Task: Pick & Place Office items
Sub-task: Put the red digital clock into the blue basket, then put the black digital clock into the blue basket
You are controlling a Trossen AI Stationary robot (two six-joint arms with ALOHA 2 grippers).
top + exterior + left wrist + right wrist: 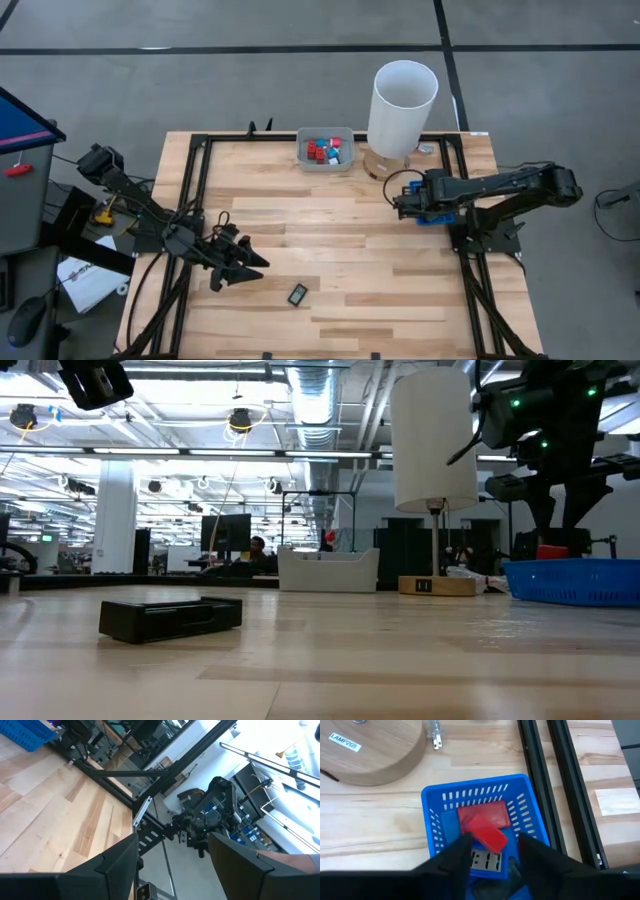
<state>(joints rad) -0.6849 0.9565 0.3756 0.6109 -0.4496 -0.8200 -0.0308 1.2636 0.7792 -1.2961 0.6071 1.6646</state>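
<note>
From above, the left gripper [247,268] hovers over the table's [330,220] near-left part with its fingers spread and nothing between them, and a flat black office item [298,294] lies on the wood just to its right. The right gripper [405,199] is over the blue tray [432,216] at the right, near a lamp [403,108] with a white shade. A grey tray [326,149] at the far edge holds red, blue and white pieces [323,151]. At table height, the black item [171,617] lies flat on the left and the blue tray [575,581] sits at the right under the right arm. The left wrist view shows its fingers [117,862] apart with nothing between. The right wrist view shows the fingers [457,855] parted above the blue tray [437,795]; a red block [487,833] is tilted in the air above a red framed rectangle [485,813] between them, and contact cannot be told.
</note>
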